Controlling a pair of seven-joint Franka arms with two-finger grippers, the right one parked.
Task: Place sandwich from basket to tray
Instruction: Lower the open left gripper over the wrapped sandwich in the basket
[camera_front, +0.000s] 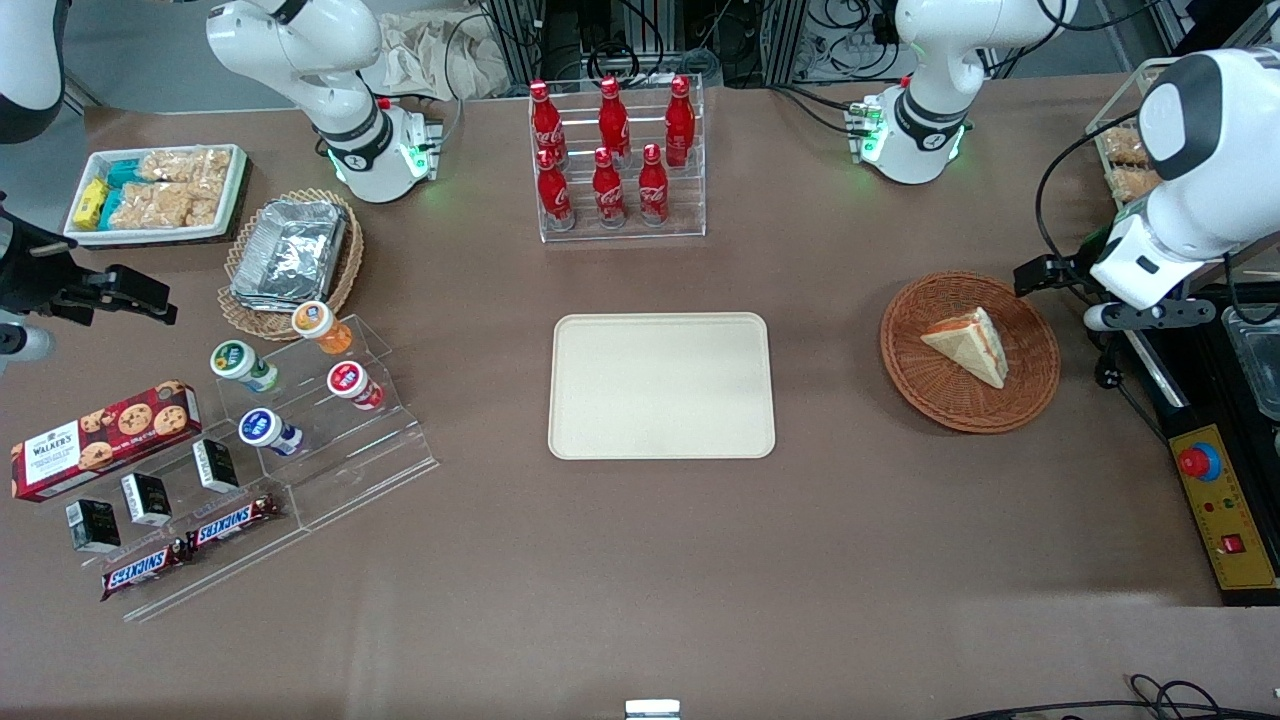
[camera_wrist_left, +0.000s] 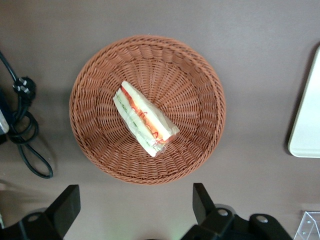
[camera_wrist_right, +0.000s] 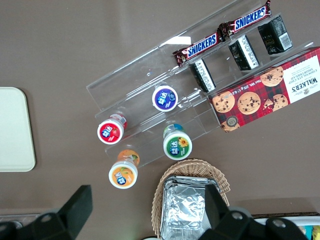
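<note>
**A:** One sandwich (camera_front: 968, 343), and it's lying in the reddish-brown basket (camera_front: 940, 396) toward the working arm's end of the desk (camera_front: 640, 560). From the wrist camera you can see the cut edge facing up, with red-orange and green layers between the white bread (camera_wrist_left: 144, 120). It sits roughly in the middle of the basket (camera_wrist_left: 190, 80), tilted diagonally.

**B:** Where's the end effector (camera_wrist_left: 135, 205)?

**A:** Hanging above the desk just beside the basket's rim, not touching the basket or the sandwich. Both black fingers (camera_wrist_left: 202, 200) are spread wide apart with nothing between them. In the front view the end effector (camera_front: 1040, 272) pokes out from the white arm over the basket's edge toward the working arm's end.

**B:** And the tray?

**A:** The cream tray (camera_front: 661, 386) lies flat mid-desk, well apart from the basket, with nothing on it. Farther from the front camera there's a clear rack of red cola bottles (camera_front: 612, 150). Toward the parked arm's end: a tan wicker basket with foil containers (camera_front: 290, 252), little round tubs (camera_front: 312, 322) on a clear stepped stand, a Walker's cookie box (camera_front: 105, 440) and two Snickers bars (camera_front: 235, 520).

**B:** Anything near the basket itself?

**A:** A black cable (camera_wrist_left: 25, 130) coiled on the desk close by.
</note>
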